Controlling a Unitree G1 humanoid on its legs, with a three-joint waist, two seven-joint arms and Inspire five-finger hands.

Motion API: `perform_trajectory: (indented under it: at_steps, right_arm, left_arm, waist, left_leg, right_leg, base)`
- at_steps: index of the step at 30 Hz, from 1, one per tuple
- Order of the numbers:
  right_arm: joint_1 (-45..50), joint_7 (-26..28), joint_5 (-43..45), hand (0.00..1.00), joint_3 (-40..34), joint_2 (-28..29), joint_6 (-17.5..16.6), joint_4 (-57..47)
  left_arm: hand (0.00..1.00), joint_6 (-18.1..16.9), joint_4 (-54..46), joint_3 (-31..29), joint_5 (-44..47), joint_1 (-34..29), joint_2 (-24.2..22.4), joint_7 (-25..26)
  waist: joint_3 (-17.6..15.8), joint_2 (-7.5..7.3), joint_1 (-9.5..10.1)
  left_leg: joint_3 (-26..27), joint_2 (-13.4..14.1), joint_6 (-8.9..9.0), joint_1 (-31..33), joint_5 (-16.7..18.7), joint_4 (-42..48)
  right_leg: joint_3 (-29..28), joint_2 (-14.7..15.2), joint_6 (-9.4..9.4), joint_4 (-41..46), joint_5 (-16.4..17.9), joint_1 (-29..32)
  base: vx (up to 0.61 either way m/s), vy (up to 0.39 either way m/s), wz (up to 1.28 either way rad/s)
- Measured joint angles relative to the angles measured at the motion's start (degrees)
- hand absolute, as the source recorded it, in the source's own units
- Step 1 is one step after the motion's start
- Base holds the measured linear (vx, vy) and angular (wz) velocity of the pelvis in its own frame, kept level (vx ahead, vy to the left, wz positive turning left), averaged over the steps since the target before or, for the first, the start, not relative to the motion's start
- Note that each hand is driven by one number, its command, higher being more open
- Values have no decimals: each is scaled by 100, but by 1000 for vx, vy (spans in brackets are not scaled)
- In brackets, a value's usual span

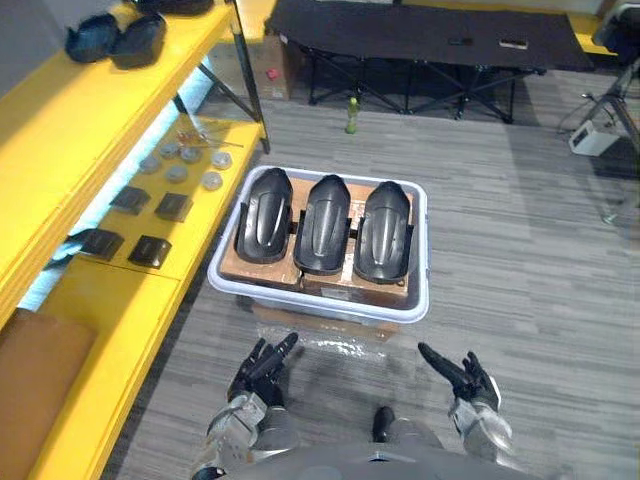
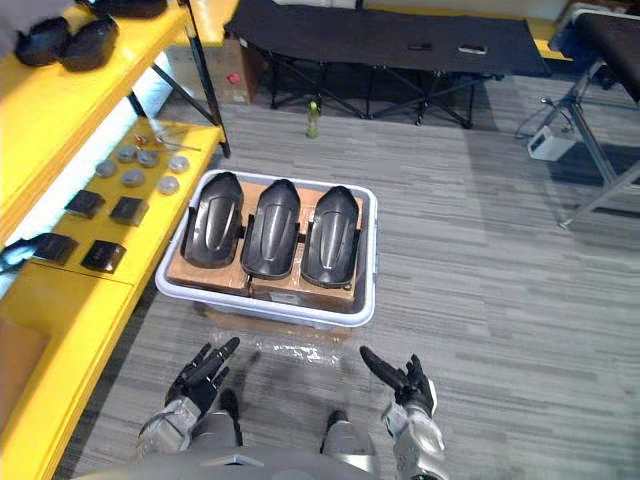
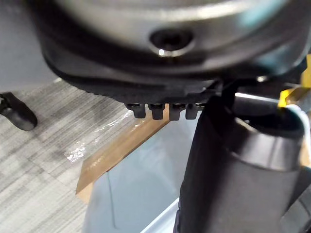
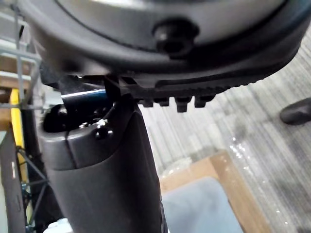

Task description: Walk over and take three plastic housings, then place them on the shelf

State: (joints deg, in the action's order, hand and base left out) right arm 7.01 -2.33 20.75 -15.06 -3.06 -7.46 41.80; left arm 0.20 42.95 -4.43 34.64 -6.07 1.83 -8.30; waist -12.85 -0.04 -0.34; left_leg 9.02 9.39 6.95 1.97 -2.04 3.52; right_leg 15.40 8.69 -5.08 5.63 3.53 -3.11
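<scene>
Plastic housings (image 1: 324, 222): three glossy black shells, long and rounded, lying side by side, each with one end pointing towards me. They rest on brown cardboard blocks (image 1: 262, 270) inside a pale grey plastic tub (image 1: 320, 303). Both of my hands are apart from them.
Yellow shelf (image 1: 60, 130): far left, a long yellow wooden rack with an upper and a lower board running away from me.
Upper board: two dark rounded shells (image 1: 115, 40) sit close together at its far end.
Lower board: four small black square pads (image 1: 150, 250) lie in two pairs, with a cluster of grey round discs (image 1: 177, 174) beyond them.
Left hand (image 1: 262, 368): low in my head views, near the tub's near left corner. The fingers are straight and slightly spread, pointing at the tub, and hold nothing.
Tub: stands on a cardboard box on the grey plank floor (image 1: 520, 260), just beside the lower board. Its pale wall and a strip of cardboard under it show past the fingers in the left wrist view.
Right hand (image 1: 465, 378): low, about level with the left, off the tub's near right corner. The fingers are straight with the thumb out, and it is empty.
Far side: a small green bottle (image 1: 352, 115) stands upright on the floor beyond the tub. A black folding cot (image 1: 420, 35) sits behind it, and a white box-shaped device (image 1: 592, 138) is at the far right.
</scene>
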Motion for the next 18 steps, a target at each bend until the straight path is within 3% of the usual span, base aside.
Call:
perform_trajectory:
  at_steps: [1,4,8,10,13,18]
  right_arm:
    - [124,-97,-39,100,3,87,-20,-290]
    - [372,-221,-231,100,72,159,17,-940]
    - [830,-69,-244,100,110,213,213,-1935]
    - [1235,237,-242,100,86,179,344,-2641]
    - [1737,921,-234,100,-1,3,601,-3512]
    - [1804,1366,-121,100,-231,-546,862,-3992]
  left_arm:
    - [100,27,-73,121,-160,-8,86,26]
    - [100,147,-83,174,-442,-63,235,225]
    - [100,149,-90,119,-492,-234,396,371]
    - [100,167,-81,100,-478,-384,454,471]
    - [100,215,-61,-102,-478,-651,472,454]
    - [100,174,95,-151,-547,-770,597,371]
  waist:
    - [9,-95,18]
    - [2,-113,3]
    - [9,-100,1]
    - [6,-111,-25]
    - [65,-240,-141]
    - [168,-412,-184]
  left_leg:
    - [79,-150,-34,-58,-22,-96]
    - [190,-326,-136,-252,40,-112]
    - [247,-253,-122,-460,53,-287]
    - [311,-192,-119,-533,55,-389]
    - [409,-143,-99,-672,27,-533]
    - [540,-194,-79,-841,-137,-858]
  right_leg:
    - [-4,107,-93,-115,-60,-42]
    - [-14,274,-186,-175,-124,-227]
    - [-28,221,-192,-168,-130,-311]
    - [-45,165,-192,-169,-130,-304]
    - [-157,100,-192,-173,-127,-314]
    - [-290,98,-160,-166,-58,-251]
  base:
    - [187,167,0]
    - [123,105,-6]
    - [32,-5,-8]
    - [-44,-27,-15]
    - [-67,-27,-18]
    - [-120,-12,-18]
